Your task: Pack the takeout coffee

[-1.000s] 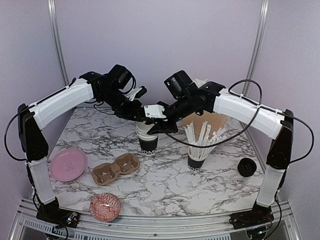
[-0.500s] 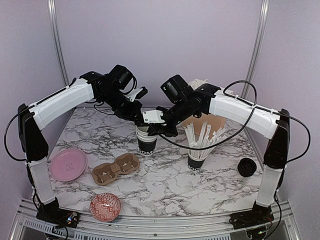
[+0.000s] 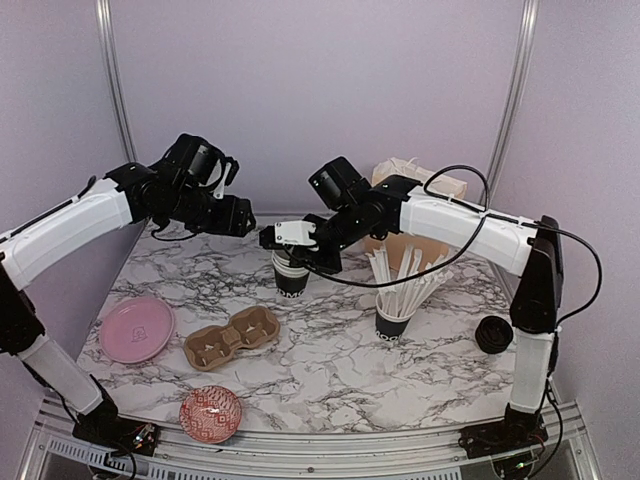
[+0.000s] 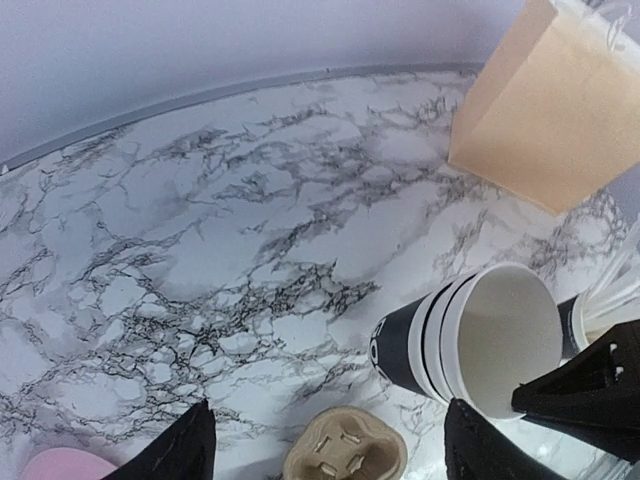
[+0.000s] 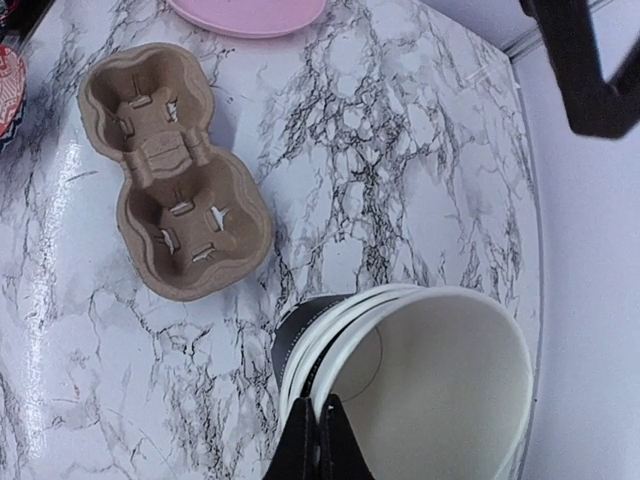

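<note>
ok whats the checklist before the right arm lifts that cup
1. The right gripper is shut on the rim of the cup stack: ok.
2. The pinch takes just one nested layer of the stack: cannot tell.
3. The left gripper is open and off the stack: ok.
4. Both wells of the cup carrier are empty: ok.
5. The straw cup stands apart from the stack: ok.
</note>
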Robot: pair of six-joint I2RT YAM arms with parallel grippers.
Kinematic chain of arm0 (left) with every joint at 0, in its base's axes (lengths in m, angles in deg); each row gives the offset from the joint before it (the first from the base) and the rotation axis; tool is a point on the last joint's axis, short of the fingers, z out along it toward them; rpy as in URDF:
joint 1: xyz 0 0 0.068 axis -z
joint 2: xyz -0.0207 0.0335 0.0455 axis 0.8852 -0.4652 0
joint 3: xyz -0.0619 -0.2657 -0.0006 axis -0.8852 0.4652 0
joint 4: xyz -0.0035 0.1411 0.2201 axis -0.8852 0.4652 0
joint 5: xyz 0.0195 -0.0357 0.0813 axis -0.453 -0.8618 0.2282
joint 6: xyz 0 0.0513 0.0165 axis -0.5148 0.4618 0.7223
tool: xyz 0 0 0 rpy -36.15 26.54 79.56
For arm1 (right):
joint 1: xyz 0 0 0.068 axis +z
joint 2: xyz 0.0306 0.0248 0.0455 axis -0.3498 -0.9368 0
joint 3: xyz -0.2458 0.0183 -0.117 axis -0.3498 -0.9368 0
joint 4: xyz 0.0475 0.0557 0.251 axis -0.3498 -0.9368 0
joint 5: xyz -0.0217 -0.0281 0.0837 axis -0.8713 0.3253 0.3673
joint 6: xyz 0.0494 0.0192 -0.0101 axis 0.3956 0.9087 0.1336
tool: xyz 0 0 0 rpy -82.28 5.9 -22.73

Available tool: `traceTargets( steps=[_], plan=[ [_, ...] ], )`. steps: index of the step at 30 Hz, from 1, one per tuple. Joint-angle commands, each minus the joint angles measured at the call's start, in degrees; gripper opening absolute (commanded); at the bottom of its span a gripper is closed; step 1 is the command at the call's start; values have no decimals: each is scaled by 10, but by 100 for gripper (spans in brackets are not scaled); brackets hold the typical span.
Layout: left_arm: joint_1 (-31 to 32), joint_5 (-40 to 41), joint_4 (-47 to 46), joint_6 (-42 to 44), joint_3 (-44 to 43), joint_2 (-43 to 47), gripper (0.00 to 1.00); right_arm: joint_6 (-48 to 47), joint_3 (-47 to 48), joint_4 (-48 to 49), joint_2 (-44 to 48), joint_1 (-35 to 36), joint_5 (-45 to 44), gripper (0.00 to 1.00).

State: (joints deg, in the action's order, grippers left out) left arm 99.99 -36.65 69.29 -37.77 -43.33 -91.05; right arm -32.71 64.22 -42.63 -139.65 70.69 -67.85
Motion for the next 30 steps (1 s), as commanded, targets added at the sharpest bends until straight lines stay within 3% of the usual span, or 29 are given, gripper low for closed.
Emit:
traceTargets(
  steps=[1,5,10,18,30],
  plan=[
    [-4,56,-180,-88,123,78,78,57,45,67,-16,-11,-19,0],
    [-6,17,-307,-173,206,93,75,107,78,88,-38,-22,-19,0],
    [-5,-27,-422,-233,246,74,69,139,92,112,-40,-24,-12,0],
    [-5,-73,-469,-252,249,42,68,150,99,111,-51,-24,-16,0],
    [-5,-79,-452,-260,230,-1,63,163,100,131,-54,-25,-29,0]
  ],
)
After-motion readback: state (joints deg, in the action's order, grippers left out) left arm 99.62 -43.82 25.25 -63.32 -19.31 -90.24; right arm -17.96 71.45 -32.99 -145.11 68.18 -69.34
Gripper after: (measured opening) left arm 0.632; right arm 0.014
